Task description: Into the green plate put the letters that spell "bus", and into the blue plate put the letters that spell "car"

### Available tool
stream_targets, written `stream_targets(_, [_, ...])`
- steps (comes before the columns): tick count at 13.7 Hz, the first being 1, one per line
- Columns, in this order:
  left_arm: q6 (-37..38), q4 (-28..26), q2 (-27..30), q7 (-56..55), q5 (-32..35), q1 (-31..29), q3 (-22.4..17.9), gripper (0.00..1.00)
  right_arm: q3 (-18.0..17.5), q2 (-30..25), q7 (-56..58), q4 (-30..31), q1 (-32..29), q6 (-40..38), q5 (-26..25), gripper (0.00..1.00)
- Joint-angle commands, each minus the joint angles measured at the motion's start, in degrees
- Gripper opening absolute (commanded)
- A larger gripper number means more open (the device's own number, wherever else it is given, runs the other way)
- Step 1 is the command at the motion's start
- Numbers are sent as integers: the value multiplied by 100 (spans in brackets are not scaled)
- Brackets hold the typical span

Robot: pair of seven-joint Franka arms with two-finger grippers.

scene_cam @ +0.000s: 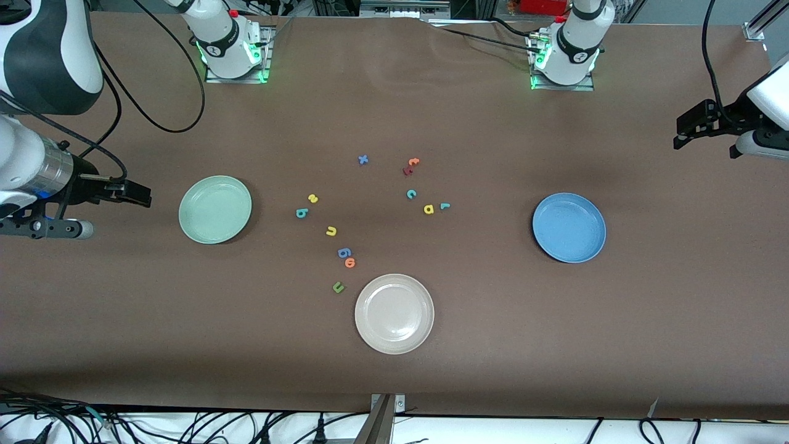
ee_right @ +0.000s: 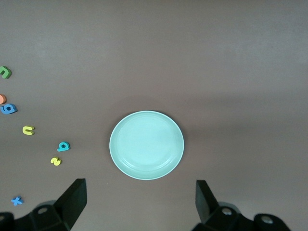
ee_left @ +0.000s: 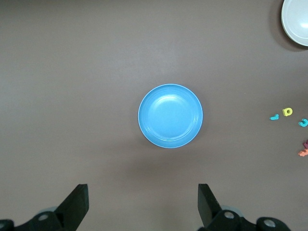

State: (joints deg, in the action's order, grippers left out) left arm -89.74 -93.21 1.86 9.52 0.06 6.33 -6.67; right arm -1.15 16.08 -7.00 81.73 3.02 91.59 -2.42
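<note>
The green plate (scene_cam: 215, 209) (ee_right: 147, 145) and the blue plate (scene_cam: 569, 227) (ee_left: 170, 115) both lie bare. Beside the green plate lie the yellow "s" (scene_cam: 313, 198) (ee_right: 56, 161), teal "b" (scene_cam: 301, 213) (ee_right: 63, 146) and yellow "u" (scene_cam: 331, 231) (ee_right: 28, 130). Toward the blue plate lie the teal "c" (scene_cam: 411, 194) (ee_left: 303, 122), yellow "a" (scene_cam: 429, 209) (ee_left: 288, 111) and teal "r" (scene_cam: 445, 206) (ee_left: 274, 117). My left gripper (scene_cam: 687, 131) (ee_left: 143, 204) hangs open over the table's left-arm end. My right gripper (scene_cam: 138, 194) (ee_right: 139, 202) hangs open over the right-arm end. Neither holds anything.
An off-white plate (scene_cam: 394, 313) lies nearest the front camera. Spare letters lie mid-table: blue "g" (scene_cam: 344, 252), orange "o" (scene_cam: 350, 263), green "u" (scene_cam: 338, 287), blue "x" (scene_cam: 363, 160), orange "t" (scene_cam: 413, 162) and a dark red letter (scene_cam: 407, 171).
</note>
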Motion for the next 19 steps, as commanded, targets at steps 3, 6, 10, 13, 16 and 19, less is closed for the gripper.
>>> stream_targets(3, [-44,-39,34,129,-32,17,-19,100,-34,-35,67,27,-56,-45,39,100])
stream_targets(6, [-44,-39,34,129,-32,26,-19,100,-34,-35,67,27,-56,-45,48,100])
stream_targets(10, [-44,-39,34,129,-32,26,-19,100,-34,-35,67,36,-56,-45,57,100])
stream_targets(13, [-44,-39,34,129,-32,26,-19,100,-34,-35,67,36,-56,-45,83,100])
stream_targets(16, [-44,-39,34,129,-32,26,-19,100,-34,-35,67,54,-64,-45,92,100])
stream_targets(19, [-44,-39,34,129,-32,34,-19,100,-34,-35,295,54,-56,-54,92,100])
